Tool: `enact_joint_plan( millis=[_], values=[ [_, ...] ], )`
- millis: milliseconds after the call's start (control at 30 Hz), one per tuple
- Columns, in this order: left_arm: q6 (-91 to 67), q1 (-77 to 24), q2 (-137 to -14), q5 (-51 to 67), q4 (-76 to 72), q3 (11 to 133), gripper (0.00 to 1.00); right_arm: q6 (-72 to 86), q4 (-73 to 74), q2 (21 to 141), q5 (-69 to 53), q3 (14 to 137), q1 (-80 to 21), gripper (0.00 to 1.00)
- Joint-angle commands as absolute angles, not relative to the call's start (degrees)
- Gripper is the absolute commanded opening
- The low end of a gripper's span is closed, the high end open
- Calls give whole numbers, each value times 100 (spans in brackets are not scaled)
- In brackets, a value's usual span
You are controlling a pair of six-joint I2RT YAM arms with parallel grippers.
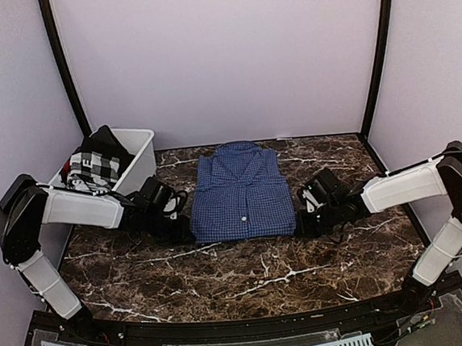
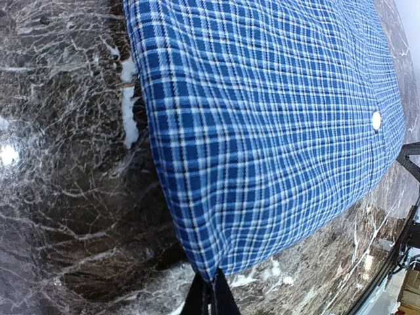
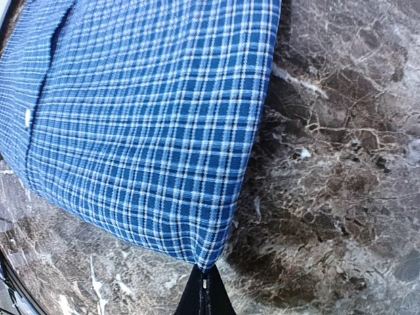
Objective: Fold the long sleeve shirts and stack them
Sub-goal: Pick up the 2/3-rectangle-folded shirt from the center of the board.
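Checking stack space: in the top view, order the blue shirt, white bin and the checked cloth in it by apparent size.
1. Blue checked shirt, largest.
2. White bin, next, though the left arm hides part of it.
3. Black-and-white checked cloth, smallest; only its top shows.

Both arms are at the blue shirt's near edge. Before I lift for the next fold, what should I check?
1. The left gripper is shut on the blue shirt's near corner: ok.
2. The right gripper is shut on the other near corner: ok.
3. Every cloth layer is caught in each pinch: cannot tell.
4. The shirt lies flat on the table, with no sleeve sticking out: ok.
5. The bin of other clothes stands apart from the shirt: ok.
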State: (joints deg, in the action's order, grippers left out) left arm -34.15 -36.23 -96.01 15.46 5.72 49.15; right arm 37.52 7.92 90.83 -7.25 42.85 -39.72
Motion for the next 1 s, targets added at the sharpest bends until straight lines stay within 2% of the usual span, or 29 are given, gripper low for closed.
enact_joint_plan(
  millis=[0, 433, 700, 800, 967],
  values=[
    [-3463, -3679, -9179, 1531, 731, 4847, 0, 3736, 848, 8704, -757, 4125, -4021, 0],
    [-3791, -4252, -7880, 1309, 1226, 4298, 0, 3979, 1466, 7363, -427, 3826, -4593, 0],
    [-3903, -4452, -6717, 1288, 2137, 4659, 0, 4158, 2279, 6399, -41, 4682, -4944, 0],
    [-3595, -4332, -7062, 1064, 2375, 5508, 0, 3817, 2236, 6662, 402, 5366, -4853, 0],
    [-2907, -3429, -8620, 1504, 2086, 7183, 0, 3128, 1560, 8515, -187, 6777, -3759, 0]
  ],
)
